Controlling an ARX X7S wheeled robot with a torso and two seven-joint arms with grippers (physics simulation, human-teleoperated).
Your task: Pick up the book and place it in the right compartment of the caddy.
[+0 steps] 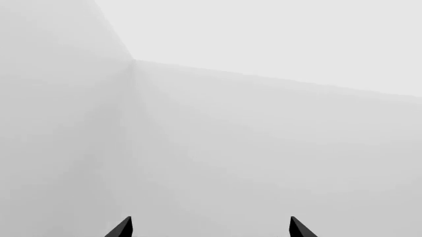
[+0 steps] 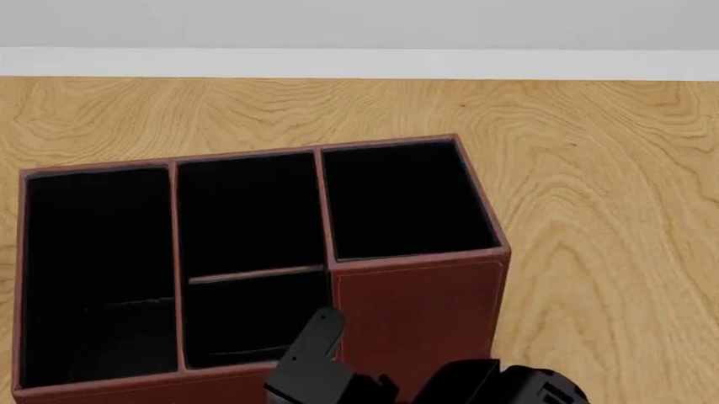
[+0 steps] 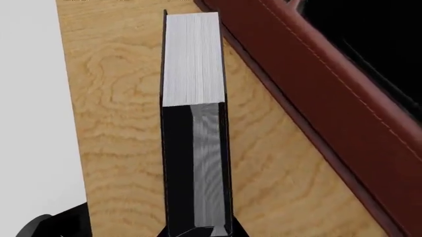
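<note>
Reddish-brown caddy: leather-look box, black inside, standing on the wood-grain surface; seen from the head camera its sections run side by side, with a stepped front wall.
Right compartment: the tall square section at the caddy's right end — dark inside, and nothing shows in it.
Book: black covers with a white page-edge strip, seen end-on in the right wrist view; it runs straight out from the right claw, just beside the caddy's outer wall and not over any section. Whether it touches the surface cannot be told.
Right claw: closed on the book's near end, judging by how the covers run into the dark parts at the frame's edge; the fingertips themselves are hardly visible.
Right arm in head view: dark parts sit against the caddy's front wall, low in the frame; the book itself is not made out there.
Left claw: two dark tips spread well apart with nothing between them, aimed at bare pale walls and well away from the caddy.
Progress: the grasp looks done — the lift over the high wall and the lowering into the right compartment are left.
Surface: light wood, bare beyond the caddy as far as shown.
Room: plain pale wall behind the surface, with a lighter band along its foot.
</note>
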